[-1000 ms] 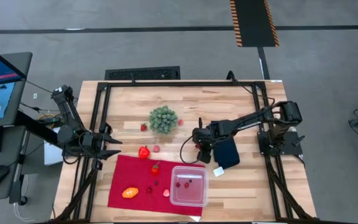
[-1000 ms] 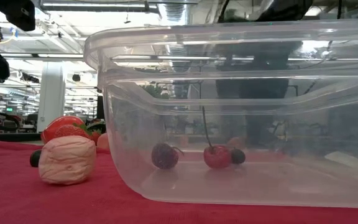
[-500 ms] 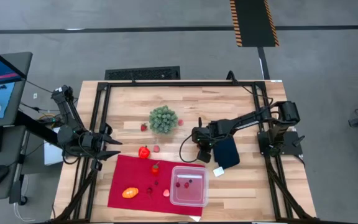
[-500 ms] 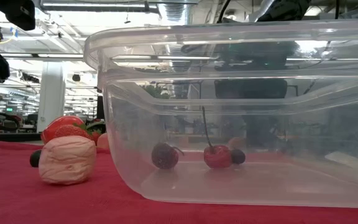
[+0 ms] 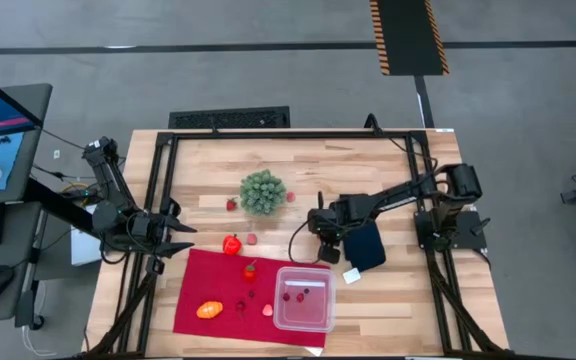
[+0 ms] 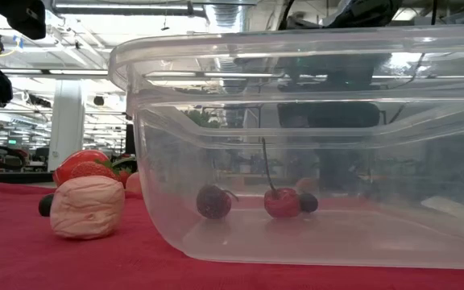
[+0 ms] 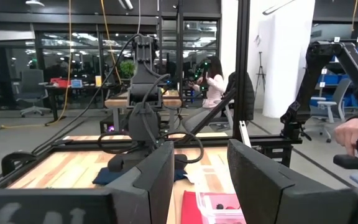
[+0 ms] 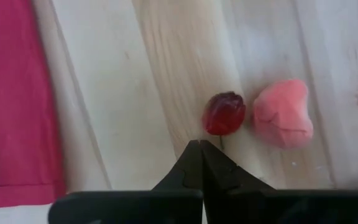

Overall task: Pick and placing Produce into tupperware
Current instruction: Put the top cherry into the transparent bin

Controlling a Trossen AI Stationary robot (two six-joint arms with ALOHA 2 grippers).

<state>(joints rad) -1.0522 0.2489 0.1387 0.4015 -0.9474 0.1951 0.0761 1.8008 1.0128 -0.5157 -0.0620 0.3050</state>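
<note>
Landmark: the tupperware (image 5: 305, 298), sitting at the right end of the red cloth (image 5: 208, 290) near the front edge of the table (image 5: 388, 160).

Right gripper (image 8: 201, 148): jaws pressed fully together, tips meeting in a point over bare wood just beside a dark red cherry (image 8: 224, 113). A thin stem appears to run from the cherry to the tips; whether it is pinched, cannot tell. A pink lump (image 8: 283, 114) lies just beside the cherry, on its far side from the cloth edge. In the high view this gripper (image 5: 325, 232) sits behind the tupperware, next to the dark blue cloth (image 5: 365, 245).

Inside the tupperware: two cherries (image 6: 283, 202), one darker (image 6: 213, 201), resting on the floor.

Left of the tupperware, on the cloth: orange oval (image 5: 209, 309), a small red piece (image 5: 250, 268), pink bits (image 5: 267, 310). A red piece (image 5: 232, 244) lies on wood just beyond the cloth's back edge.

Green bushy ball (image 5: 263, 191) well behind the tupperware.

Left gripper (image 5: 180, 240): parked far left of the tupperware, jaws partly apart, holding nothing.
</note>
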